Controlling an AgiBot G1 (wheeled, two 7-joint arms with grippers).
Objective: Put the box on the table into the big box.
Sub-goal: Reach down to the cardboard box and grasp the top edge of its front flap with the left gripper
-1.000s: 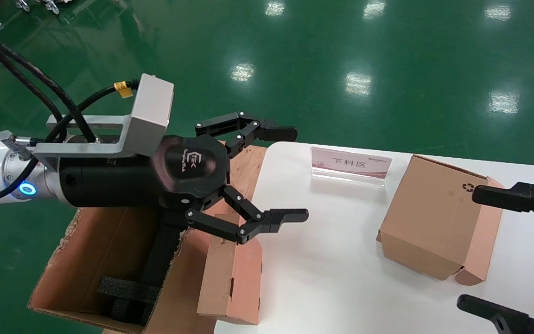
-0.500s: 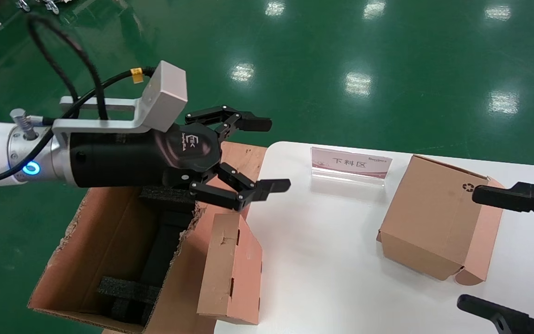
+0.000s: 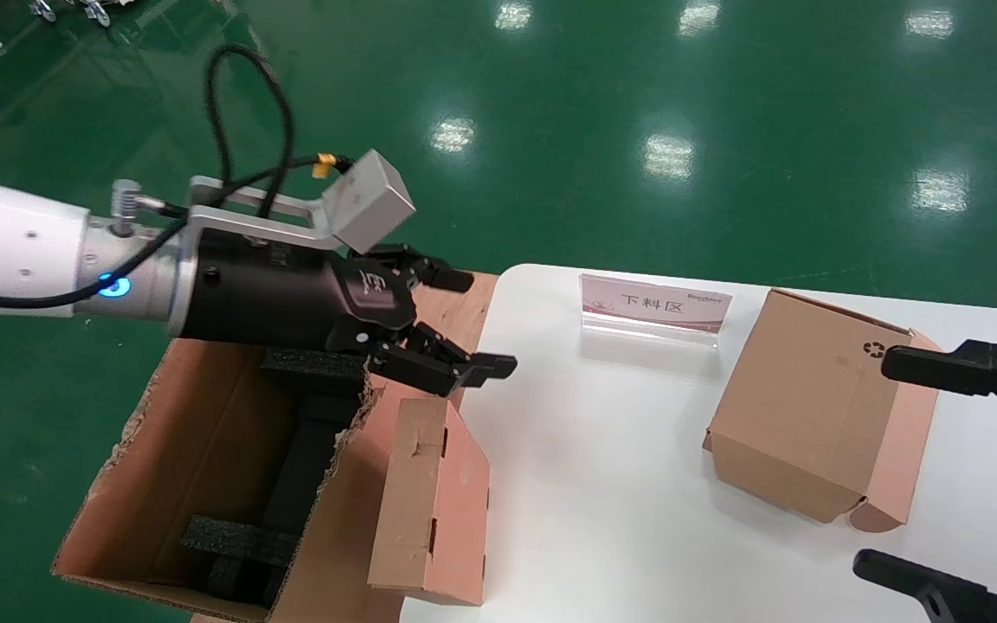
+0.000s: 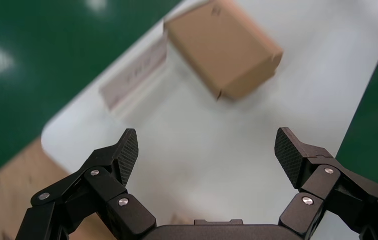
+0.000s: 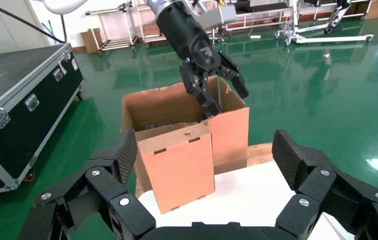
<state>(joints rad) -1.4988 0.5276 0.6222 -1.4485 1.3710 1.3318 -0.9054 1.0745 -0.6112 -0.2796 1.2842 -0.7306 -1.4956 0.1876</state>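
Left gripper (image 3: 451, 324): fingers spread wide, nothing held; positioned above the near rim of the big box (image 3: 204, 450), just above and behind the top of the box (image 3: 434, 502). Right gripper (image 3: 940, 472): fingers spread wide, empty, parked at the right end of the table (image 3: 602, 502), beside the second carton with the recycling mark (image 3: 814, 402).

Location of the task item:
- Stands on the left edge of the table, hard against the outer wall of the big box, tab-slot face toward the table centre.
- Lies below and slightly forward of the left gripper; fingertips apart from the cardboard in the head view. Actual clearance hard to judge from that angle, probably small.
- Right wrist view confirms: left gripper (image 5: 212, 82) hangs over the big box (image 5: 176, 112), directly behind the box (image 5: 176, 167).

Step in hand, as judged: approach for the grasp.

Recommended procedure:
1. Centre the open fingers over the top of the box, one finger on each of two opposite side faces.
2. Keep the finger on the big-box side clear of the ragged rim; little room for a finger between the two cartons.
3. Descend vertically until the pads sit well below the top edge, then close firmly but without crushing the thin cardboard.
4. Lift straight up above the torn rim before translating sideways.
5. Lower into the open space beside the black foam lining (image 3: 239, 541); release only once seated.

Leave the placard (image 3: 654, 305) and the marked carton undisturbed.
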